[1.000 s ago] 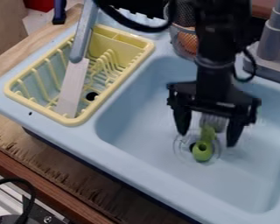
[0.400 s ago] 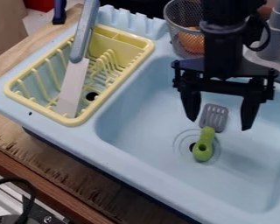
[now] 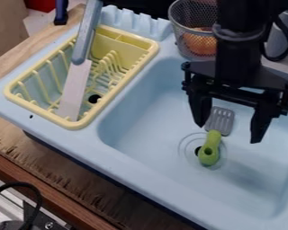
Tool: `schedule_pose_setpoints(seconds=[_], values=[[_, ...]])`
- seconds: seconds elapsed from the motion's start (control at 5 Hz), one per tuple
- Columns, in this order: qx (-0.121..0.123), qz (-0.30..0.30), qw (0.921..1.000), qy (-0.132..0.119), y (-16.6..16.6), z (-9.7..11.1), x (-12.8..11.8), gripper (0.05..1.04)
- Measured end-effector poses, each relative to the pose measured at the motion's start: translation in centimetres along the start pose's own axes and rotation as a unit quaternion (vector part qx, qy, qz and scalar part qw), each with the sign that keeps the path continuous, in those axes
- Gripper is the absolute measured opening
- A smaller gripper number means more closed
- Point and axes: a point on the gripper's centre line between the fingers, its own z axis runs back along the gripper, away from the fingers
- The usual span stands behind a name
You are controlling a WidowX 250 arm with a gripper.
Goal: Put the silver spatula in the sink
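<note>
Inside the blue sink (image 3: pixel 143 134), on the bottom: the silver spatula (image 3: pixel 220 120), lying with its slotted head toward the top of the view and its green handle (image 3: pixel 209 150) toward the near side.
Drain (image 3: pixel 198 151): dark opening just beside the handle, which lies across part of the ring around it.
Gripper (image 3: pixel 228 133): mine, hanging over the basin with its two fingers spread wide apart; the spatula's head shows between them, nearer the finger on the view's left, and I see it held by neither.
Yellow dish rack (image 3: pixel 147 56): on the drainboard, left of the basin in the view.
Knife (image 3: pixel 72 92): blade slanting down into the rack, grey-blue handle up past the rack's far end.
Wire mesh basket (image 3: pixel 187 22): behind the basin, near my arm, with something orange (image 3: pixel 199 44) in it.
Grey faucet (image 3: pixel 277 44): at the upper right, partly behind my arm.
Wooden counter (image 3: pixel 41 40): light boards along the sink's left side.
</note>
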Motion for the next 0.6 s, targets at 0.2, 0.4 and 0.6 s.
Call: schedule_pose_setpoints(seconds=[0.2,0.4,0.6], values=[[0.001,-0.004,0.9995,-0.032,1.3,0.5,-0.2,1.001],[-0.002,0.000,0.9995,-0.032,3.3,0.8,-0.6,1.001],[-0.013,0.004,0.9996,-0.023,5.0,1.5,-1.1,1.001]])
